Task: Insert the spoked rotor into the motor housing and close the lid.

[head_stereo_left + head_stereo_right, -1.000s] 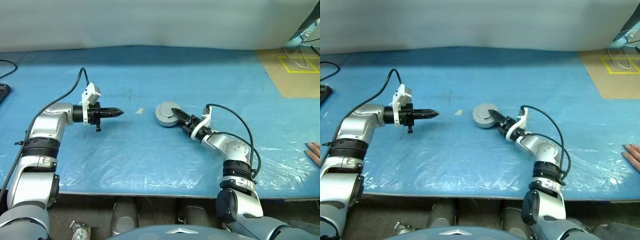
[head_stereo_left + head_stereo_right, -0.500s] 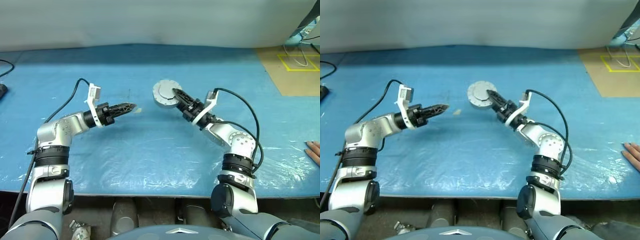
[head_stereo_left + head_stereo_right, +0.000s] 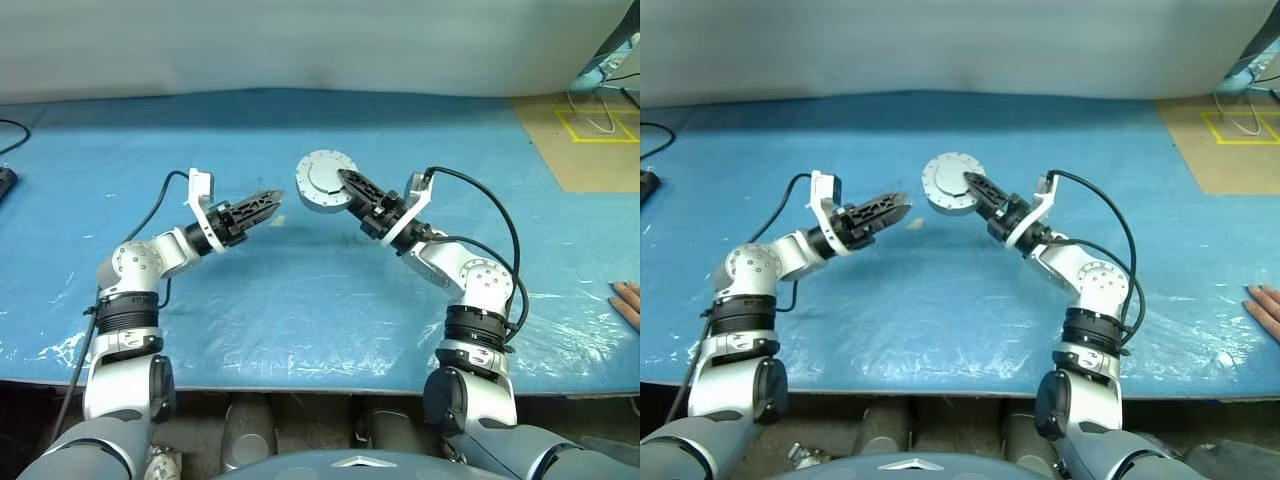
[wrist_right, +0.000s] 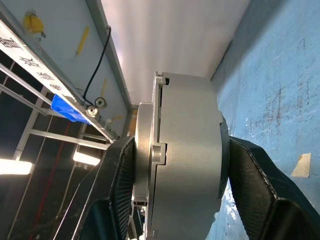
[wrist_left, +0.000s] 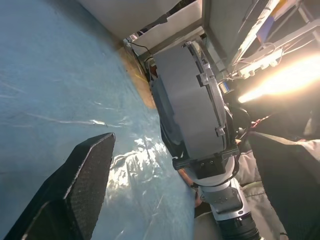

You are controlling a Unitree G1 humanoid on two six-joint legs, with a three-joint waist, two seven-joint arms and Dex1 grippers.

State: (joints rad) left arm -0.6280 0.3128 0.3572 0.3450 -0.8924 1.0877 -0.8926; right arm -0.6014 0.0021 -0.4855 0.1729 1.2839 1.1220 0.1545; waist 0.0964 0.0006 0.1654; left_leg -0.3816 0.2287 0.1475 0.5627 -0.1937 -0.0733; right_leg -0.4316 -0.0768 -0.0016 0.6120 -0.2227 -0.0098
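Now that our right claw (image 3: 345, 180) has lifted the motor housing (image 3: 325, 183), clenched on it, off the tabletop (image 3: 330, 300), our left claw (image 3: 268, 203) at its 9 o'clock has spread wide, ready for a handover

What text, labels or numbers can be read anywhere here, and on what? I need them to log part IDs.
None can be read.
White strip with dark characters, at the edge of the right wrist view: too cropped and blurred to read.
Motor housing: no marking visible.
Blue table cover: no print visible.
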